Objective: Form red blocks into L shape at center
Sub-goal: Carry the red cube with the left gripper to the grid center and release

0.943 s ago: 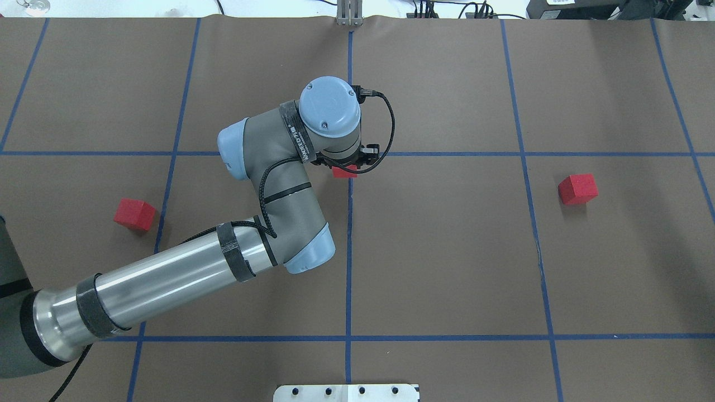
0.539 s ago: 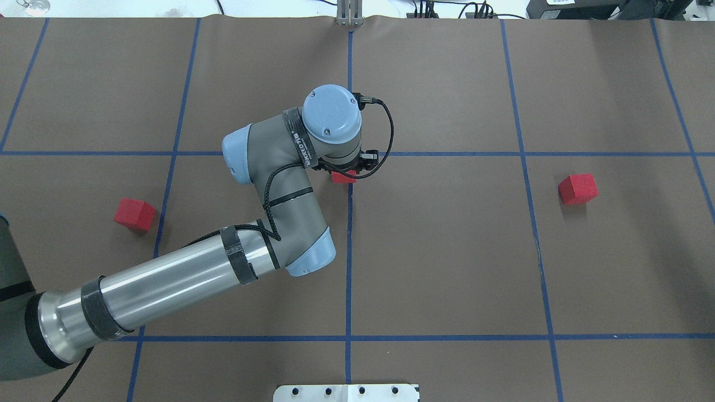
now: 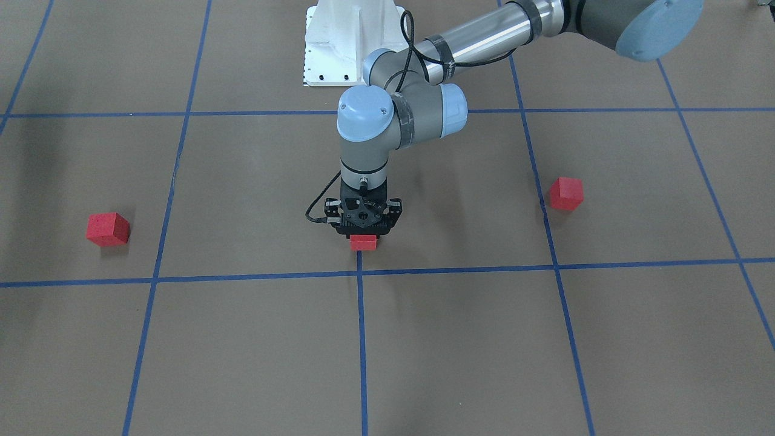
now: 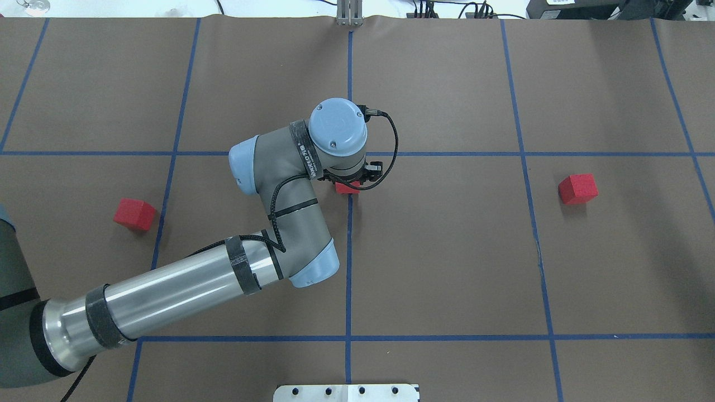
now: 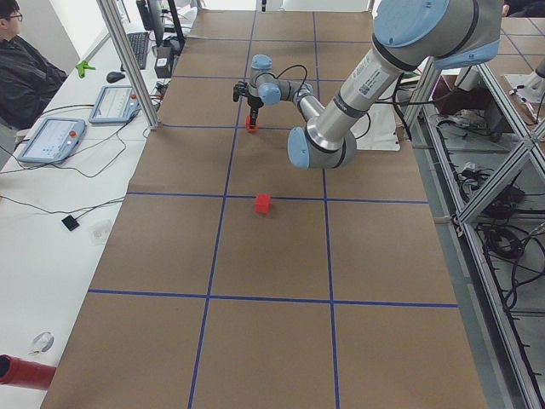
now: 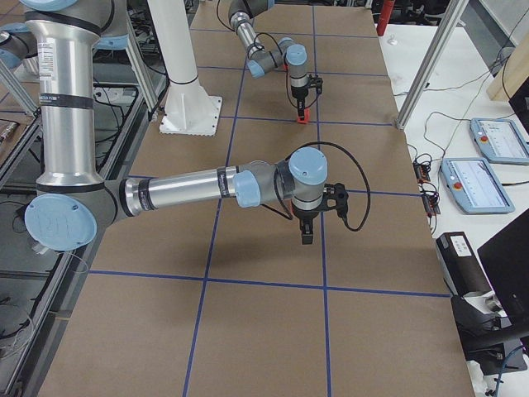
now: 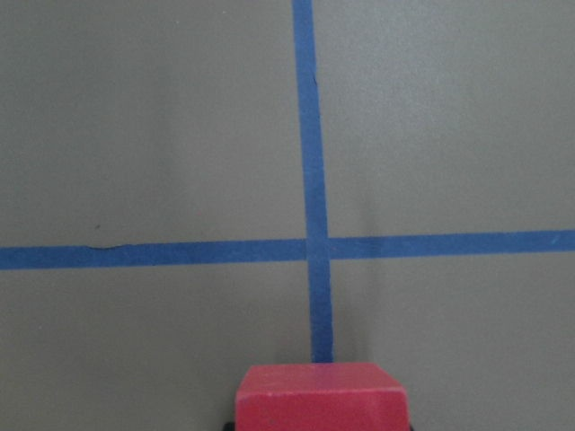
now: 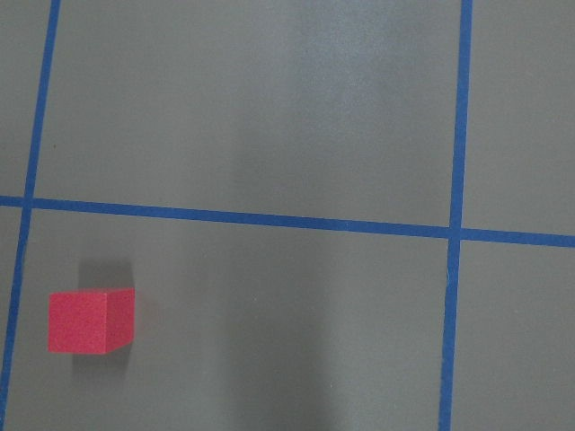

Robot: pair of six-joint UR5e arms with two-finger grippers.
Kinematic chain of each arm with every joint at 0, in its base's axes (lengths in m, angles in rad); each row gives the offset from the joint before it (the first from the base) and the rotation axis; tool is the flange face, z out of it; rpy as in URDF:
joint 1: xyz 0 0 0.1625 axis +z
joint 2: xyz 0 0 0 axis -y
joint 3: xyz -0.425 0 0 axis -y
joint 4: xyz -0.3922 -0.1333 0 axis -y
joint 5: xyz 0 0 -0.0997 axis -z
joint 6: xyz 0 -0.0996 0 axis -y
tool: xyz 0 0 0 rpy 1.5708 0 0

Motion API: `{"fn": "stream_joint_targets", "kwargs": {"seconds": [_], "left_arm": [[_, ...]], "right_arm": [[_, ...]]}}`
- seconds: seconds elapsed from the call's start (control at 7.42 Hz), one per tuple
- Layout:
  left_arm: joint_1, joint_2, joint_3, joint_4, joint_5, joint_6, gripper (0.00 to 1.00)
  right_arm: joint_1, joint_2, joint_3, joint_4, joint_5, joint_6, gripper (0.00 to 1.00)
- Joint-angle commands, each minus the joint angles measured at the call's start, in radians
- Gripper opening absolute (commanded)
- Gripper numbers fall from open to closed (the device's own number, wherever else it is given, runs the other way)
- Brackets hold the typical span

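Observation:
My left gripper (image 3: 363, 236) is shut on a red block (image 3: 363, 243) and holds it low over the brown surface, just on the robot's side of the center crossing (image 3: 359, 274). The left wrist view shows this block (image 7: 319, 400) at the bottom edge, with the crossing (image 7: 314, 247) ahead of it. A second red block (image 4: 134, 214) lies to the left and a third (image 4: 578, 188) to the right. My right gripper (image 6: 307, 237) shows only in the exterior right view, so I cannot tell whether it is open or shut. Its wrist camera looks down on a red block (image 8: 90, 321).
The white robot base plate (image 4: 346, 392) sits at the near table edge. My left arm's elbow (image 4: 310, 265) hangs over the squares left of the middle line. A side table with tablets (image 5: 51, 141) and a seated person (image 5: 21, 60) runs along the far edge.
My left gripper, with the red block in it, has shifted slightly toward the robot and a little to the right. The two loose blocks have not moved.

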Motion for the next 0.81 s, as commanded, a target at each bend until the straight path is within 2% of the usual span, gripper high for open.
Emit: {"fn": "stream_joint_targets", "kwargs": {"seconds": [0.0,0.13,0.4,0.67], "left_arm": [[0.003,0.002,0.000,0.000,0.000,0.002,0.90],[0.003,0.002,-0.001,0.001,0.000,0.004,1.00],[-0.023,0.002,-0.015,-0.020,0.000,0.002,1.00],[-0.127,0.021,-0.084,-0.011,-0.006,0.011,1.00]], "right_arm": [[0.000,0.000,0.000,-0.002,0.000,0.000,0.99],[0.000,0.003,0.003,0.006,0.000,0.002,0.99],[-0.032,0.058,0.018,0.009,0.003,0.090,0.99],[-0.214,0.151,0.051,0.009,-0.017,0.260,0.99]]}}
